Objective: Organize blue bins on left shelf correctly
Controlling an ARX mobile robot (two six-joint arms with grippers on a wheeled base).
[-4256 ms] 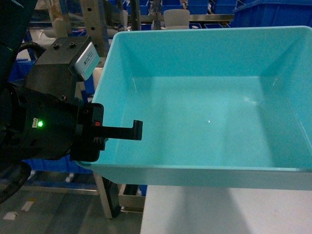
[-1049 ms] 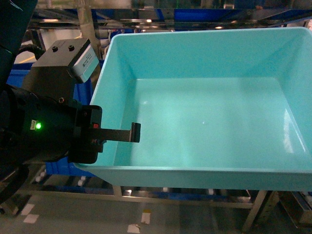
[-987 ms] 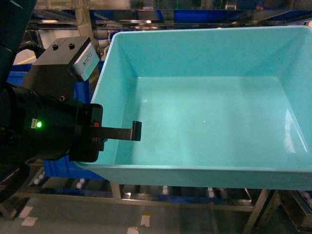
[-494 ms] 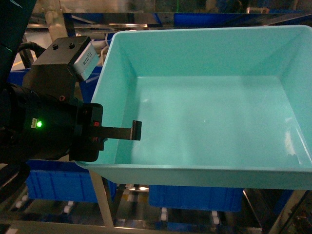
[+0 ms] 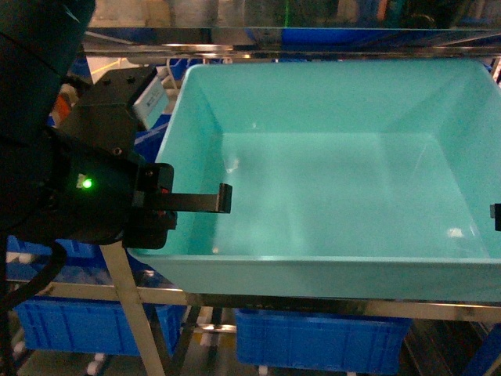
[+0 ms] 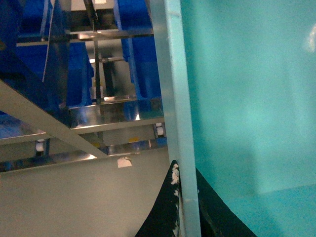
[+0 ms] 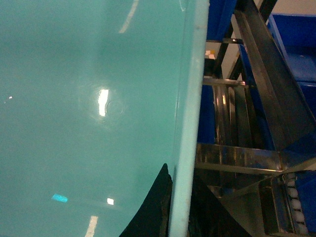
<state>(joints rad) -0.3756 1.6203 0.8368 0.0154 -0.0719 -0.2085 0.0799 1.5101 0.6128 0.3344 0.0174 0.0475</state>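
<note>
Head view: the tub (image 5: 337, 196) hangs between both grippers, just short of the shelf (image 5: 258, 43).

The tub is held clear of any support, its long axis running left to right, with the shelf's steel rails ahead of its far rim and under its near edge; blue bins (image 5: 313, 341) sit on the level below. The left gripper (image 5: 168, 205) pinches the left wall, one finger (image 5: 207, 202) inside, the rest outside; the left wrist view shows the rim (image 6: 175, 123) running between its jaws. The right gripper (image 7: 180, 207) straddles the right rim (image 7: 190, 98) likewise, clamped on it, and is barely visible at the head view's right edge. Each arm sits at its own end, so the move ahead looks like a joint push forward onto the shelf.
</note>
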